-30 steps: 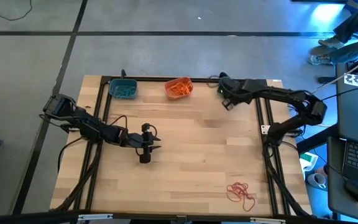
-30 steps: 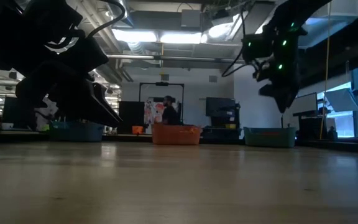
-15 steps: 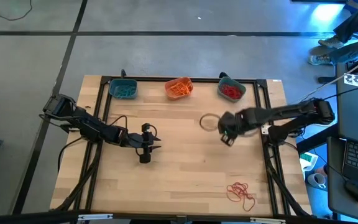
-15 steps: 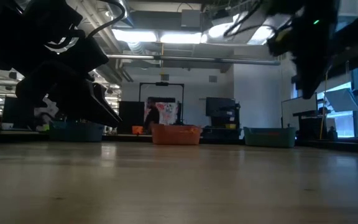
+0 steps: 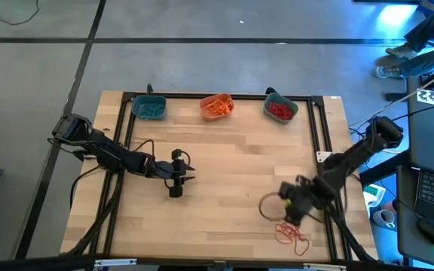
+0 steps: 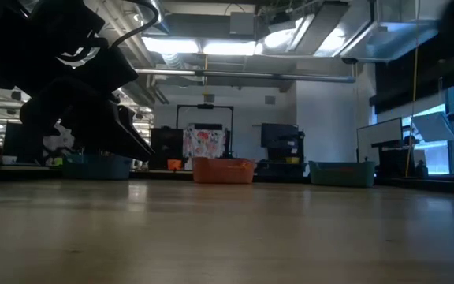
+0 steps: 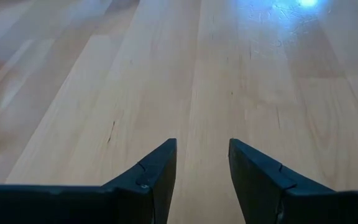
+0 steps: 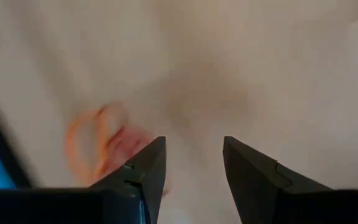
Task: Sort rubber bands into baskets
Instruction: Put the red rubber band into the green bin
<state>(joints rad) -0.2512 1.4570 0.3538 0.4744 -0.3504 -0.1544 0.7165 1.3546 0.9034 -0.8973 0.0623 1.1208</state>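
Observation:
Three baskets stand along the table's far edge: a teal one (image 5: 148, 108) with teal bands, an orange one (image 5: 217, 106) with orange bands, and a teal one (image 5: 280, 109) with red bands. A heap of red rubber bands (image 5: 291, 232) lies on the wood at the near right; it shows blurred in the right wrist view (image 8: 101, 146). My right gripper (image 5: 291, 214) hangs open just above and beside that heap, with nothing between its fingers (image 8: 194, 158). My left gripper (image 5: 175, 188) waits open over bare wood at the middle left (image 7: 202, 163).
Black frame rails (image 5: 324, 150) run along the table's left, right and far sides. Black cables trail from both arms. Bare wood (image 5: 232, 165) lies between the two grippers. Beyond the table's right edge stand a desk with a laptop (image 5: 432, 192) and a person's feet (image 5: 398, 60).
My right gripper has swung from above the far-right basket toward the table's near edge, turning about as it went, and now hangs over the red heap at the near right. Its finger gap looks unchanged. My left arm has kept still.

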